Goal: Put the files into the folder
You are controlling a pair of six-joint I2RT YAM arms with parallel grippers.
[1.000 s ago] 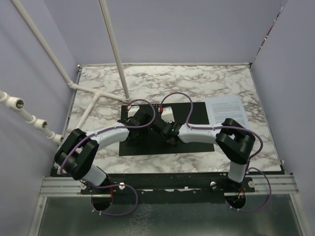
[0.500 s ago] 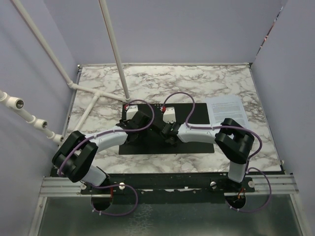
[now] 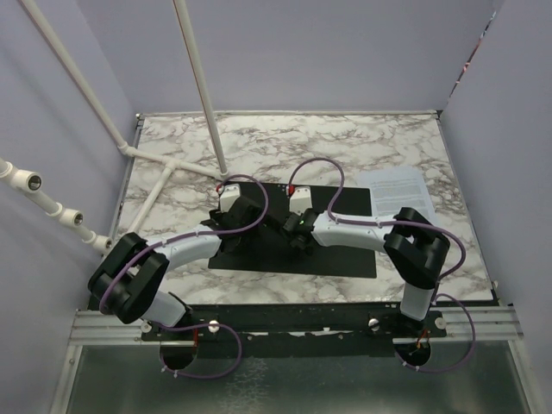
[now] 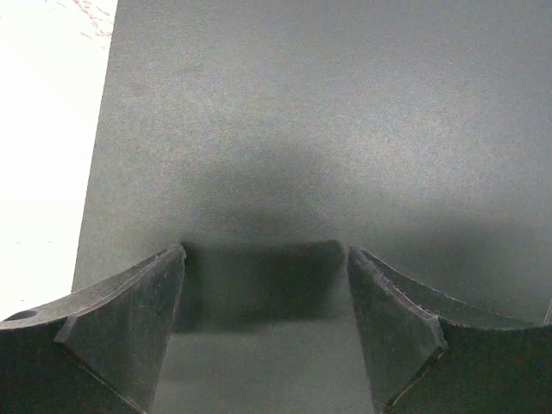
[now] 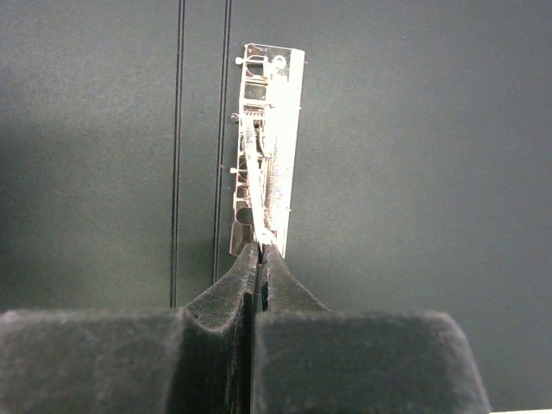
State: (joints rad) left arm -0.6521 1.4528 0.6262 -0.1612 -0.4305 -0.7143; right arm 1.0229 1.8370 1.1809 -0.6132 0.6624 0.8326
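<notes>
The folder (image 3: 345,250) lies open on the marble table with its black inside up. My left gripper (image 3: 245,222) is open and low over the folder's left half (image 4: 302,103), with nothing between its fingers; it also shows in the left wrist view (image 4: 265,252). My right gripper (image 3: 294,231) is shut on the near end of the silver metal clip (image 5: 272,129) beside the folder's spine; its closed tips show in the right wrist view (image 5: 260,248). The files (image 3: 398,190), white printed sheets, lie on the table to the right of the folder, partly behind my right arm.
White pipes (image 3: 164,177) lie on the table's far left, and one stands upright (image 3: 200,86) behind the folder. Purple walls enclose the table on three sides. Bare marble (image 3: 345,142) shows beyond the folder.
Both grippers have hardly shifted over the folder. The right arm has swung, and the folder's right half has turned slightly. The files have not moved.
</notes>
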